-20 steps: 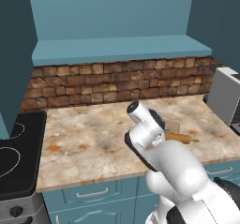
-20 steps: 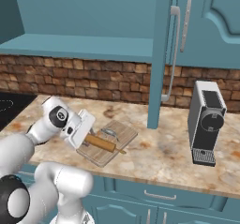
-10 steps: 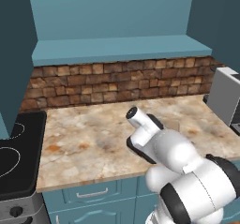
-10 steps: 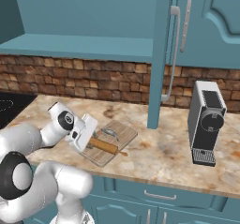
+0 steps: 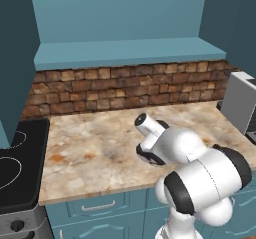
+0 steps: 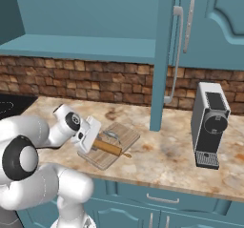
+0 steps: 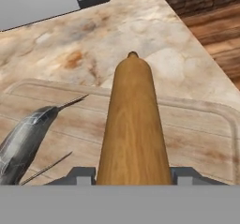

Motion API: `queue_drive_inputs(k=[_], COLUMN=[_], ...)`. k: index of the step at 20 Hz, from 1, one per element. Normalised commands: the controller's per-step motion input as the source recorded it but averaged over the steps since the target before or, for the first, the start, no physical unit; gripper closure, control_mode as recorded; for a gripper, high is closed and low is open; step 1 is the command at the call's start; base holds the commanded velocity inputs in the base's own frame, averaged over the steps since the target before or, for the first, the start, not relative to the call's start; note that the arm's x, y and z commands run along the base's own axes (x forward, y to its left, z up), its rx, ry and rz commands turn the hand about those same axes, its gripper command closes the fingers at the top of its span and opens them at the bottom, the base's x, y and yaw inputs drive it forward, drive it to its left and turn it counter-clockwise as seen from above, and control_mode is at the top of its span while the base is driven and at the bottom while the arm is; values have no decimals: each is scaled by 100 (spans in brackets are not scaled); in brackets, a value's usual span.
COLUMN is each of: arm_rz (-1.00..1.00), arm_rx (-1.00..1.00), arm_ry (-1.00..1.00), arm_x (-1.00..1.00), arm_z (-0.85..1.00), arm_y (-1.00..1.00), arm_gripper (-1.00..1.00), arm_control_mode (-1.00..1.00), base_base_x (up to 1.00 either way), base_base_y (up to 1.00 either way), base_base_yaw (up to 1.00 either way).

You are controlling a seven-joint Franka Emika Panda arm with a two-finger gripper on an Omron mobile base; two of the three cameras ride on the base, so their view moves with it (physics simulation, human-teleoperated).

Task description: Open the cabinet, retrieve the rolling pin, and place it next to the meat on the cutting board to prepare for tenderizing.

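Hardly moved from a second ago, the gripper is still down near the desk and holds the rolling pin [image 6: 108,148] right over the cutting board [image 6: 119,135]. From the hand view the pin [image 7: 133,124] runs straight out along the board [image 7: 197,134], tan barrel between the two dark finger tips, its far peg handle just showing at the end. The gripper [image 6: 88,137] is clenched around the near part of the barrel, jaws partly spread to fit the wood. Beside it on the board lies the meat [image 7: 26,141], a thin grey-silver sliver, close to the pin but apart from it.

By the look of it, the pin is stiff, solid and fairly light, though smooth and round, so it will likely roll once let go unless it rests flat first. Gripping across the thick barrel, as here, looks safer than pinching a thin peg.

Further out, the marbled desk [image 6: 167,158] carries a grey coffee machine [image 6: 209,124] to the right, and the cabinet [image 6: 209,26] hangs above with both doors [image 6: 162,55] swung open.
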Motion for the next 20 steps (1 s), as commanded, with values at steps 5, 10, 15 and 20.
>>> queue_drive_inputs(k=[5, 10, 15, 20], arm_rz=[0, 1, 2, 0], arm_rx=[0, 2, 0, 0], arm_ry=[0, -3, -5, -10], arm_x=[12, 0, -6, -15], arm_z=[-33, -2, 0, 3], arm_y=[0, 0, 1, 2], arm_gripper=[-100, -100, -100, -100], arm_control_mode=[-100, -100, -100, -100], base_base_x=[0, 0, 0, 0], base_base_y=[0, 0, 0, 0], base_base_yaw=[0, 0, 0, 0])
